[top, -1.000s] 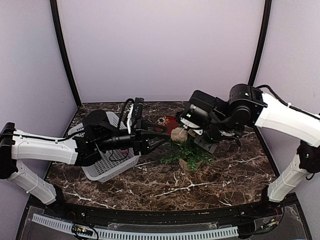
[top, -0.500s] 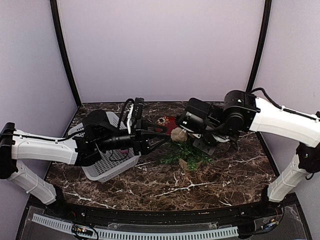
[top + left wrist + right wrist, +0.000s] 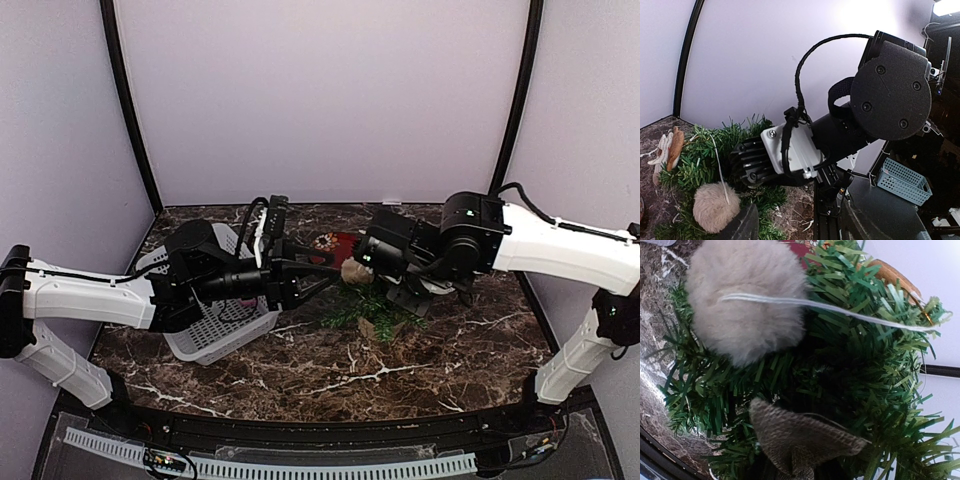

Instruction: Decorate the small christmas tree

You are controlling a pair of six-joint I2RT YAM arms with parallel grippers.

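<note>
The small christmas tree (image 3: 376,306) is found just beneath the right pincer (image 3: 372,263), the nearer one, whose gap cannot be judged; it lies straight ahead of the wide-held left pincer (image 3: 326,277).

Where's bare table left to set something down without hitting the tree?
Free: the front strip of table between the near edge and the white basket and small christmas tree; also the right side, past the tree. Crowded: centre back, where tree, pom-pom and red plate sit under the left arm and right arm.
</note>
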